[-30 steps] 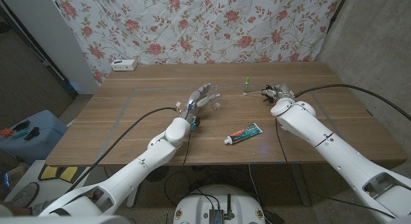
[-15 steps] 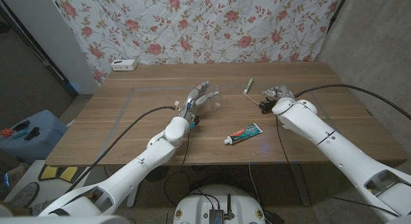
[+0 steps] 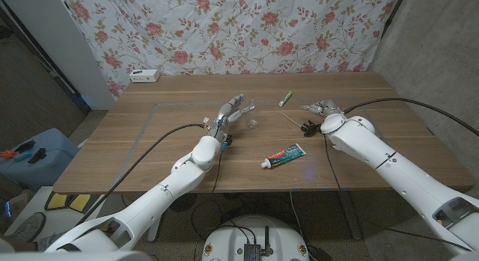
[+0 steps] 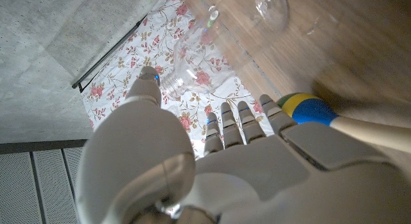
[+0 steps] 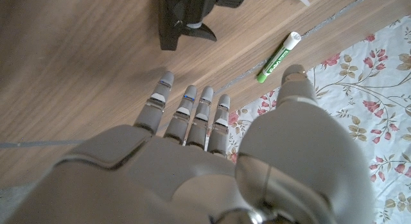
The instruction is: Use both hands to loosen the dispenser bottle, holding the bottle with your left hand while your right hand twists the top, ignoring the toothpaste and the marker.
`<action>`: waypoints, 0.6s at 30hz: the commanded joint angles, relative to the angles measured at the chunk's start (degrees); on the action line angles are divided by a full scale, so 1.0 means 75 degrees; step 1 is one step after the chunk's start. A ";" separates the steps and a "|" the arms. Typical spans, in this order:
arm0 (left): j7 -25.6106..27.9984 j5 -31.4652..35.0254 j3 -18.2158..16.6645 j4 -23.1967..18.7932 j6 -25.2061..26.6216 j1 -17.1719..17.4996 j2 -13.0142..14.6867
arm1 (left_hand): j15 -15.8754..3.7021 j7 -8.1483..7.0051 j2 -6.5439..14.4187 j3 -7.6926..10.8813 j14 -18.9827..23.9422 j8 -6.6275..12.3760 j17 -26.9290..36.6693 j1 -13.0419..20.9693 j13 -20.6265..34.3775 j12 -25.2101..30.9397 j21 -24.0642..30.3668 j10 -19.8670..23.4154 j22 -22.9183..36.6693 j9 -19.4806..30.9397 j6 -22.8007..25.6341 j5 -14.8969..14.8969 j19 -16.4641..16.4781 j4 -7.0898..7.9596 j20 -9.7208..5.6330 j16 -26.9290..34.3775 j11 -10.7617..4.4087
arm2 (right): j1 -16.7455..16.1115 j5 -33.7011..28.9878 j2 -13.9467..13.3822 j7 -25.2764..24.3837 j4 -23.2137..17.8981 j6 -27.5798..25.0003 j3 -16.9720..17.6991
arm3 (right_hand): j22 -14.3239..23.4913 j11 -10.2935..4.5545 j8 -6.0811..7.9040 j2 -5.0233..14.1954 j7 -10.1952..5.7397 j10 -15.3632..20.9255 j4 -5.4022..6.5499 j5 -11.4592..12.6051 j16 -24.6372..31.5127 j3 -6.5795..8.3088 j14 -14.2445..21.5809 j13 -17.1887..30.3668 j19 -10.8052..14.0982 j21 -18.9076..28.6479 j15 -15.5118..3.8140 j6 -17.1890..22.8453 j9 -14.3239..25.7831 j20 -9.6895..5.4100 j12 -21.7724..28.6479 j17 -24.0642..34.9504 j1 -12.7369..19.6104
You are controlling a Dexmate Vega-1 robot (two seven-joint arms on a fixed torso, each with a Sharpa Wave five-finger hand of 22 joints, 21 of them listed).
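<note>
Since a second ago the right hand (image 3: 319, 108) has let the black top (image 3: 306, 128) drop beside it, fingers now apart and empty. Left of the marker (image 3: 286, 99), the left hand (image 3: 230, 113) loosely cups the clear bottle (image 3: 248, 108), fingers spread. Toothpaste (image 3: 284, 155) lies nearer than the marker.

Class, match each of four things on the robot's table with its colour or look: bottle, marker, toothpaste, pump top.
Things:
1. bottle
2. marker
3. toothpaste
4. pump top

Looks:
A. green and white
B. black
C. clear
D. teal tube with red lettering

Pairs: 1-C, 2-A, 3-D, 4-B
</note>
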 commanded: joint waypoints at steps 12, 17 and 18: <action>-0.0481 -0.0322 -0.0139 -0.0249 -0.0033 0.0078 0.0285 | 0.0089 0.0041 0.0111 -0.0125 -0.0484 -0.0006 0.0017 -0.0311 -0.0090 -0.0022 -0.0010 -0.0408 0.0012 -0.0012 -0.0257 0.0037 -0.0303 0.0165 -0.0018 -0.0019 0.0128 | -0.0346 0.0091 -0.0702 0.0673 -0.0252 0.1276 0.0024 | 0.0028 0.0415 0.0012 -0.0167 -0.0497 -0.0965 0.0237 0.0318 0.0087 -0.0526 -0.1265 -0.0365 -0.0523 0.0051 0.0401 -0.1273 -0.0075 -0.0269 -0.0803 -0.0481 -0.0789; -0.0434 -0.0357 -0.0212 -0.0354 -0.0028 0.0137 0.0325 | 0.0103 0.0039 0.0157 -0.0160 -0.0521 0.0057 0.0018 -0.0414 -0.0110 -0.0006 0.0003 -0.0449 0.0011 -0.0012 -0.0136 0.0030 -0.0327 0.0217 -0.0008 0.0006 0.0152 | -0.0523 0.0004 -0.0788 0.0681 -0.0248 0.1859 0.0105 | 0.0023 0.0416 0.0055 -0.0051 -0.0622 -0.1148 0.0261 0.0405 0.0116 -0.0706 -0.1514 -0.0479 -0.0638 0.0050 0.0441 -0.1480 -0.0112 -0.0411 -0.0877 -0.0614 -0.0918; -0.0445 -0.0377 -0.0229 -0.0333 -0.0110 0.0148 0.0322 | 0.0112 0.0037 0.0165 -0.0163 -0.0514 0.0060 0.0018 -0.0427 -0.0113 0.0003 0.0004 -0.0434 0.0011 -0.0012 -0.0129 0.0029 -0.0331 0.0224 -0.0008 0.0013 0.0151 | -0.0543 -0.0025 -0.0819 0.0710 -0.0239 0.1970 0.0105 | 0.0020 0.0409 0.0058 -0.0049 -0.0011 -0.1167 0.0262 0.0405 0.0110 -0.0743 -0.1560 -0.0486 -0.0691 0.0034 0.0443 -0.1486 -0.0126 -0.0557 -0.0877 -0.0620 -0.0942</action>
